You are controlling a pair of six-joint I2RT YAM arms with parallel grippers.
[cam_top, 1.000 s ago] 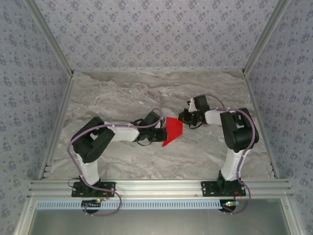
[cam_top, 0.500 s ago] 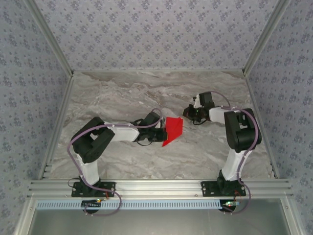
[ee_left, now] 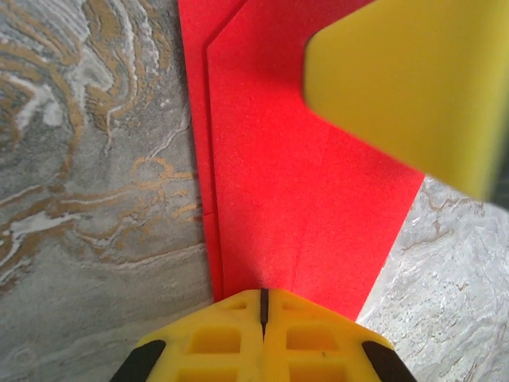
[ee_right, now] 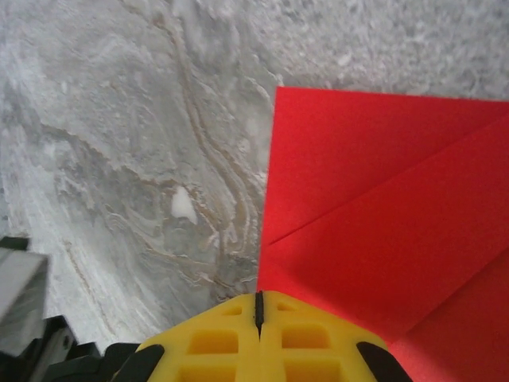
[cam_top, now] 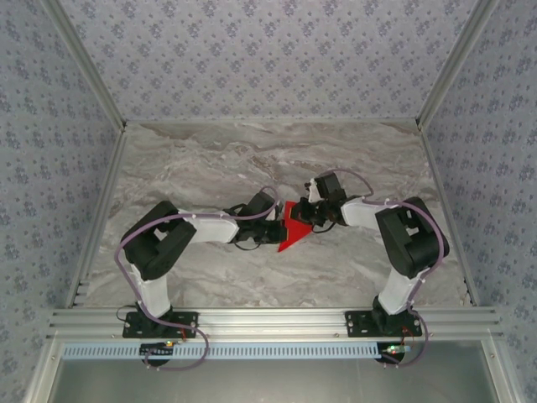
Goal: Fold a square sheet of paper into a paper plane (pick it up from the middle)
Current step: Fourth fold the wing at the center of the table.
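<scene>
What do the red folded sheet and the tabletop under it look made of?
Bright red folded sheet: thin matte paper, by its sharp creases and layered edges. Grey veined tabletop: marble-look surface, smooth; stone or printed laminate cannot be told.

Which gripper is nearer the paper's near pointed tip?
Left. The left gripper rests shut at the folded red paper's left edge, right beside that tip; the right gripper is moving, shut, farther back, over its right part.

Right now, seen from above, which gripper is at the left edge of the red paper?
The left gripper; the right gripper meets the red paper from the opposite side.
</scene>
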